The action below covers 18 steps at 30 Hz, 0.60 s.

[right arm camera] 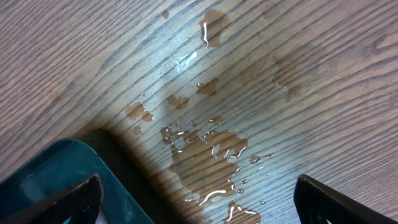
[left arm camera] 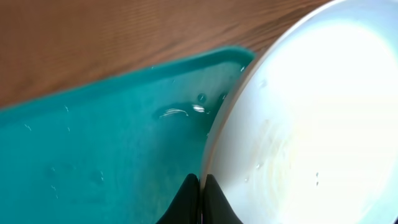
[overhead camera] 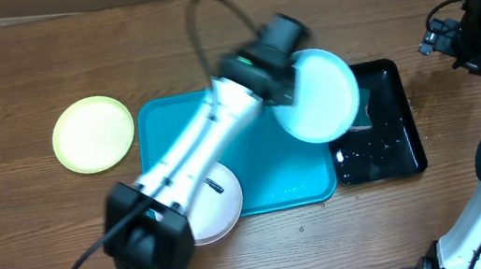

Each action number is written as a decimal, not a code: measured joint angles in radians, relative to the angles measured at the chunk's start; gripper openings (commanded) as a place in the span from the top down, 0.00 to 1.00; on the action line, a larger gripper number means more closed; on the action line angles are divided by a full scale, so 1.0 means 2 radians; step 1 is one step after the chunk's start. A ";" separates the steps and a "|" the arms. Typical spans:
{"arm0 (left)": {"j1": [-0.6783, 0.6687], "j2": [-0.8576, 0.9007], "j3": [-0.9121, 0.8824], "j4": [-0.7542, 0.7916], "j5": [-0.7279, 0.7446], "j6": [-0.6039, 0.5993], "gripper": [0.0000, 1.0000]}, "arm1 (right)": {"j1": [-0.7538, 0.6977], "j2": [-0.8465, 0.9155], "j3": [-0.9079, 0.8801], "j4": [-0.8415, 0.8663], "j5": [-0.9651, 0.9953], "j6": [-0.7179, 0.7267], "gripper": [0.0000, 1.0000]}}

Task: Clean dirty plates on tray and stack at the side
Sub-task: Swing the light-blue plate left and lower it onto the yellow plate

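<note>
The pale blue plate (overhead camera: 320,95) is held above the far right corner of the tray (overhead camera: 293,170), overlapping the left edge of the black tray (overhead camera: 391,132). The left tool (left arm camera: 200,193) is pinching its rim. The white plate (overhead camera: 223,208) overhangs the tray's near edge. The yellow-green plate (overhead camera: 92,134) lies on the tabletop (overhead camera: 24,71) just beyond the tray's left edge, with open room around it. The tray's long axis runs left to right. The right tool (right arm camera: 198,185) is spread and empty above puddles (right arm camera: 205,155) near the tabletop's right edge.

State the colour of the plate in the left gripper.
Pale blue plate, best seen in the overhead view.
</note>
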 measured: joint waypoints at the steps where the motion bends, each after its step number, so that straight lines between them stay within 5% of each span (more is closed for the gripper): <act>1: 0.028 0.000 0.000 -0.008 0.042 0.001 0.96 | 0.000 0.000 0.000 0.000 0.000 0.000 0.00; 7: 0.178 0.000 0.000 -0.051 0.183 0.002 0.96 | 0.000 0.000 0.000 0.000 0.000 0.000 0.00; 18: 0.441 0.000 0.001 -0.125 0.211 0.002 0.96 | 0.000 0.000 0.000 0.000 0.000 0.000 0.00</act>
